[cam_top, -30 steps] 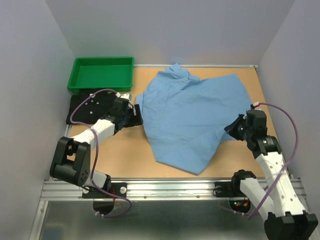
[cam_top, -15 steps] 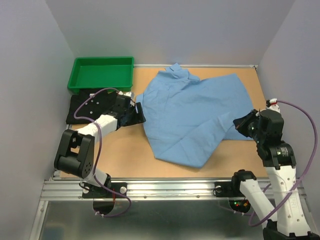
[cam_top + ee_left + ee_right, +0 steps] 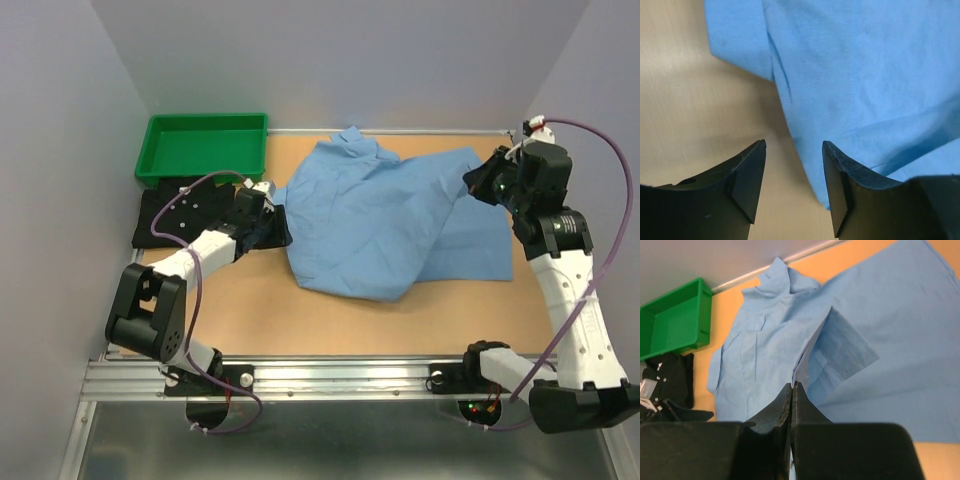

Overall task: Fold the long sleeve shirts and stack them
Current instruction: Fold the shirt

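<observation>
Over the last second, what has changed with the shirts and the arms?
The right gripper, shut on the light blue shirt, swung from the near right toward the far right corner, pulling the shirt's near part back over itself. The left gripper edged right to the shirt's left edge, jaws narrowing but open. The green tray and black shirt stayed put.

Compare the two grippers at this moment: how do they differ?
The left gripper is open, while the right gripper is shut on cloth of the light blue shirt. The left gripper sits low at that shirt's left edge; the right gripper is raised at the far right. Both are at the same shirt.
</observation>
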Motion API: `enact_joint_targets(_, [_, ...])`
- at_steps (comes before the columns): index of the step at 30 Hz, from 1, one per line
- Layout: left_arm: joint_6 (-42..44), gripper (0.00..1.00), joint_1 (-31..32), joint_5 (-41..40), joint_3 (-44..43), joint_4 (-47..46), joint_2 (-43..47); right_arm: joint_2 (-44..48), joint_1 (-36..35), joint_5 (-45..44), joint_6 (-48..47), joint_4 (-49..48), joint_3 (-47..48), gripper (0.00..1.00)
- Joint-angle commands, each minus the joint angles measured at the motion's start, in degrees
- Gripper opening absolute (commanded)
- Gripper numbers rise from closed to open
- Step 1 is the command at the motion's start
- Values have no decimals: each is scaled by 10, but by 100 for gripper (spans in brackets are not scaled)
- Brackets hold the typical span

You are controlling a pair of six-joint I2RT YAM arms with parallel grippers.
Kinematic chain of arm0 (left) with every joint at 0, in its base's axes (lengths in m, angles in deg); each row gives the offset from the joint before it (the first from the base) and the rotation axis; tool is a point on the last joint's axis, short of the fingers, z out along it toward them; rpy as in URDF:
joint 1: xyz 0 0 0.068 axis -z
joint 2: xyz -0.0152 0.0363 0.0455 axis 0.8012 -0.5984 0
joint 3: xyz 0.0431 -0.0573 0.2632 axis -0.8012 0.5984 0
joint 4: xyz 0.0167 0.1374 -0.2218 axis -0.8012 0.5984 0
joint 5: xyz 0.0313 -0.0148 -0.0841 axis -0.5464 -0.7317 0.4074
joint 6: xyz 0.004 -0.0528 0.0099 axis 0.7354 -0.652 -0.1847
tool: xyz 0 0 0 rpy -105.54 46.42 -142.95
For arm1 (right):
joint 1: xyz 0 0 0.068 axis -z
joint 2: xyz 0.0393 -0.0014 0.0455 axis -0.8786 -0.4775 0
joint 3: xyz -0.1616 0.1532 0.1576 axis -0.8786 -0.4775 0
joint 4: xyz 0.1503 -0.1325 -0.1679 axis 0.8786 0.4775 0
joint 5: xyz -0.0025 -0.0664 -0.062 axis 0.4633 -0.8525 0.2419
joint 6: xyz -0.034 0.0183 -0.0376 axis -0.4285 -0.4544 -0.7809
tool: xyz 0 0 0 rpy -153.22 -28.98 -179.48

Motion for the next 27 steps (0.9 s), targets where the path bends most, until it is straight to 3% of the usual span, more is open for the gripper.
enact_joint_targets(1, [62, 61, 13, -9, -36, -38, 56, -42, -5, 38, -42, -80, 70, 1])
enact_joint_targets(7, [95, 63, 37, -14, -78, -51, 21, -118, -4, 39, -64, -136, 129, 1])
enact_joint_targets(16, [51, 63, 42, 6, -131, -33, -94, -226, -5, 75, -96, -175, 261, 0])
enact_joint_targets(27, [-13, 63, 25, -17, -33, -72, 6, -327, -4, 176, -119, -224, 340, 1])
